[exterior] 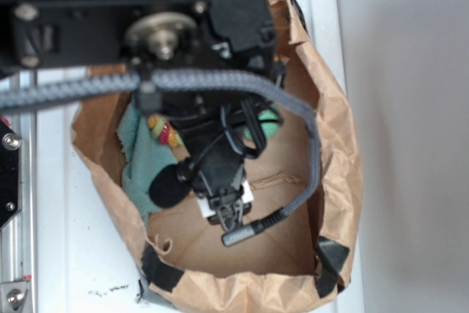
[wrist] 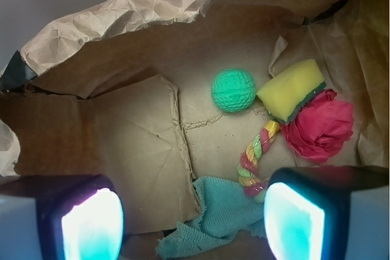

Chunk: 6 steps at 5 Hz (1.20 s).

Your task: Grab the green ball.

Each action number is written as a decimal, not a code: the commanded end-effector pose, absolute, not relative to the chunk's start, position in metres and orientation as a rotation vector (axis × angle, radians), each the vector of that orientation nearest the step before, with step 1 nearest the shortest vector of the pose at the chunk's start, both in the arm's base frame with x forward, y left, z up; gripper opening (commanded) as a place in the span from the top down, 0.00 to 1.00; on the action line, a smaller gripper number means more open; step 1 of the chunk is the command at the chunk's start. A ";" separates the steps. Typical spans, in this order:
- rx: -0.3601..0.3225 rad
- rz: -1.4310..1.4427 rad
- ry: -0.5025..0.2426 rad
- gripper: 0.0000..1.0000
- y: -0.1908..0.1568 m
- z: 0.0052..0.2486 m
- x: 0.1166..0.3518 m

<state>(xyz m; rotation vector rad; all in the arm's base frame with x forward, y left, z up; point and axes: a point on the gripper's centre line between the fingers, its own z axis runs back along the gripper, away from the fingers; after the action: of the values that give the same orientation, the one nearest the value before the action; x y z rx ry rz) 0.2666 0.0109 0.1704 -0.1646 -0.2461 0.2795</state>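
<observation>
The green ball point(wrist: 233, 90) is a small mint-green textured sphere lying on the floor of a brown paper bag point(wrist: 140, 41), left of a yellow sponge point(wrist: 291, 89). In the exterior view much of the green ball point(exterior: 268, 127) shows beside the arm. My gripper point(wrist: 192, 223) is open and empty, its two pads point(wrist: 92, 226) glowing at the bottom of the wrist view. It hovers above the bag floor, over the teal cloth, with the ball well ahead of it and slightly right. In the exterior view the arm hides the gripper's jaws.
A red ruffled flower toy point(wrist: 320, 126) lies right of the sponge. A twisted multicoloured rope toy point(wrist: 256, 159) and a teal cloth rag point(wrist: 222, 217) lie near the right pad. The bag's crumpled walls point(exterior: 330, 130) surround everything; the bag sits on a white surface point(exterior: 58, 254).
</observation>
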 end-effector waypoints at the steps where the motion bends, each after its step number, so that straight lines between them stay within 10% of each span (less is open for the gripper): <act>1: -0.137 0.512 -0.386 0.00 0.017 0.176 0.266; 6: -0.183 0.997 -0.262 0.00 0.037 0.089 0.293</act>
<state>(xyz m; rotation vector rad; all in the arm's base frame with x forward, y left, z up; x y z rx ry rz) 0.2931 0.0285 0.0767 -0.1736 -0.2203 0.9829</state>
